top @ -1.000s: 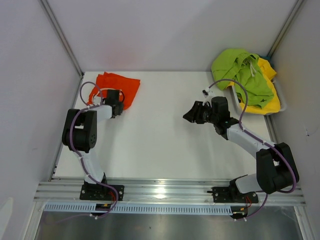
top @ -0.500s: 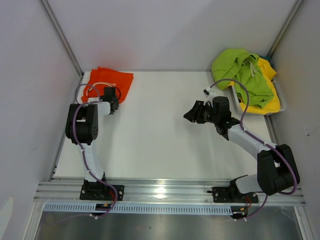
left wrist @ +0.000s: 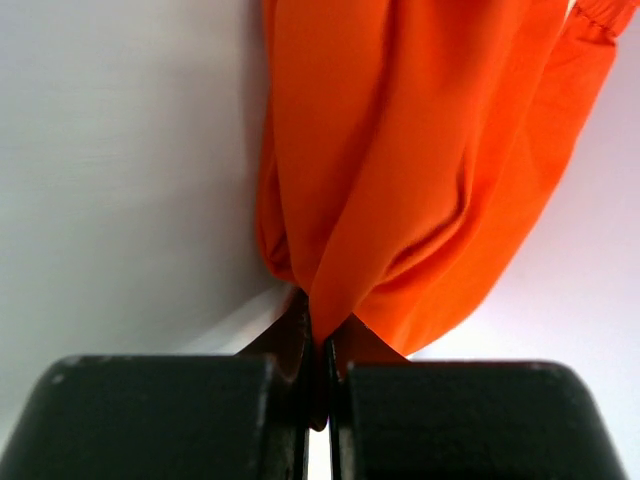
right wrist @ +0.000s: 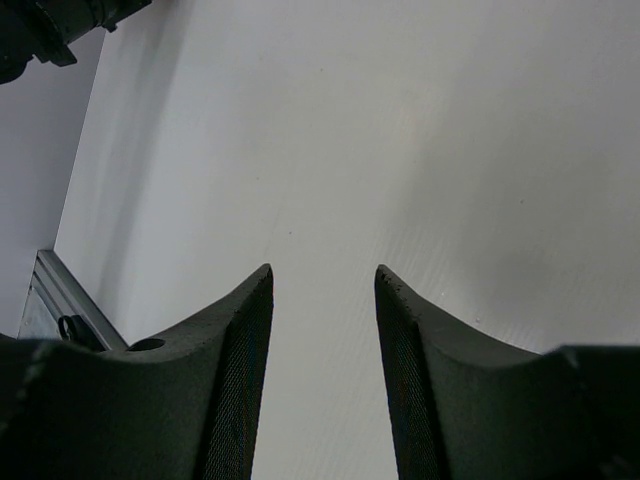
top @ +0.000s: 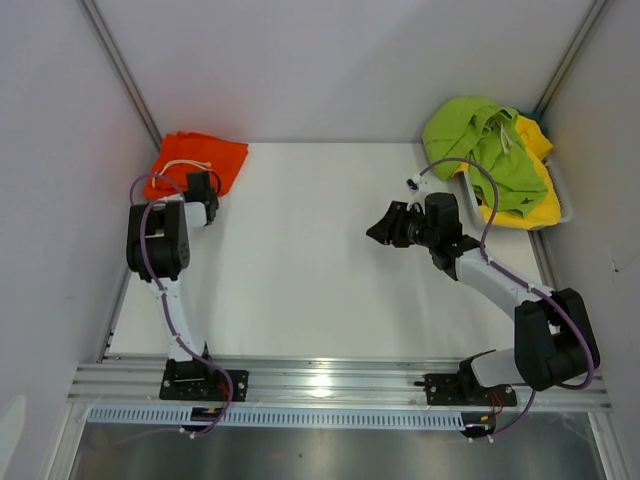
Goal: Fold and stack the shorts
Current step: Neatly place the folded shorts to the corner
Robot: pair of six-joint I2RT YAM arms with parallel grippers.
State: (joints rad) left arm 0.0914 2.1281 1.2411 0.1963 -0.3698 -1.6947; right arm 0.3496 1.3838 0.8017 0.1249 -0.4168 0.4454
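A lab robot cell: plain white panel walls point(top: 330, 70) enclose a flat white tabletop point(top: 300, 265), and a slotted aluminium mounting rail point(top: 330, 380) runs along its near edge.

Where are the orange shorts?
In the top view, the orange shorts lie at the far left corner of the table, pinched by the left end effector.

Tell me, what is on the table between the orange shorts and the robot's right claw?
Nothing: the top view shows only bare white table between the orange shorts and the right gripper.
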